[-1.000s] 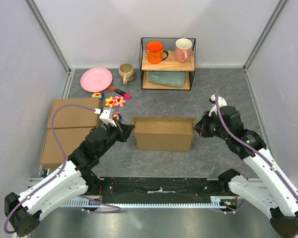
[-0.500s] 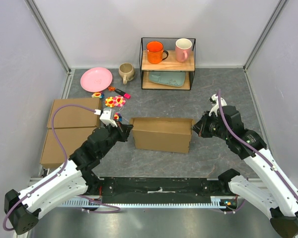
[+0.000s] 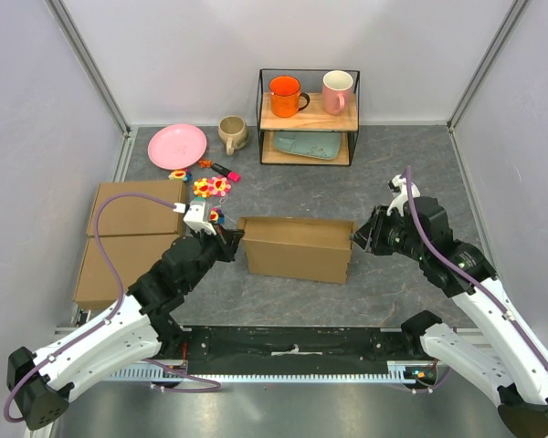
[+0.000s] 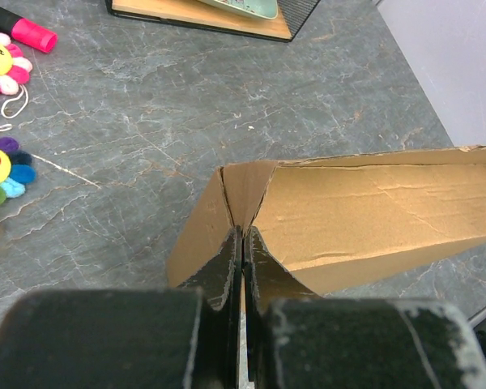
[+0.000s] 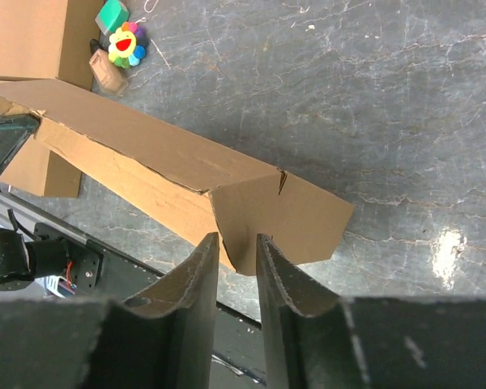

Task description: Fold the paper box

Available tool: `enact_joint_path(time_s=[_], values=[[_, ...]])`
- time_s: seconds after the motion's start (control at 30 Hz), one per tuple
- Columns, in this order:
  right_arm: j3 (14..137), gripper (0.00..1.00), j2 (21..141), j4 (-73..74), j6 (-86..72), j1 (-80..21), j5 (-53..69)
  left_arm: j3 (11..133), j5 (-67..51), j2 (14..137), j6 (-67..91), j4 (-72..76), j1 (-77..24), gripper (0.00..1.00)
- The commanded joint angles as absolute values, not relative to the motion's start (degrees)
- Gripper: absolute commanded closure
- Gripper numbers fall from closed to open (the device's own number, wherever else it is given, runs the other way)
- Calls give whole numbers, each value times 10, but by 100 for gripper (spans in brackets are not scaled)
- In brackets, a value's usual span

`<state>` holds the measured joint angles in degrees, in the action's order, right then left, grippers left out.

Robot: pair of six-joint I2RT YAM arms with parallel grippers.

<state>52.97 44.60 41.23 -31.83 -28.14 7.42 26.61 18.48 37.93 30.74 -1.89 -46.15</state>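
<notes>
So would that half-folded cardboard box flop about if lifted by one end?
Probably light: the paper box is thin, hollow cardboard. It would likely sag or twist, since its long wall is visibly creased. Pushed on its long side, it could tip, being tall and narrow.

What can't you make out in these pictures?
- The box at its right end: left wrist view, cut off by the frame edge.
- The teal dish: top view, mostly under the shelf's upper board.
- The right gripper: right wrist view, unclear whether its fingers touch the box corner.
- The toys: top view, too small for detail.
</notes>
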Motion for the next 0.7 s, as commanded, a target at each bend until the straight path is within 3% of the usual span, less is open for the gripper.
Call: enact_joint_path(time_s=[0.0, 0.3, 0.67], values=[[542, 65, 434, 410, -309, -285, 54, 251, 201, 389, 295, -93, -466, 98], [528, 68, 432, 424, -281, -284, 34, 253, 203, 388, 294, -93, -468, 98], [513, 65, 439, 447, -255, -285, 36, 265, 200, 400, 296, -95, -469, 98]])
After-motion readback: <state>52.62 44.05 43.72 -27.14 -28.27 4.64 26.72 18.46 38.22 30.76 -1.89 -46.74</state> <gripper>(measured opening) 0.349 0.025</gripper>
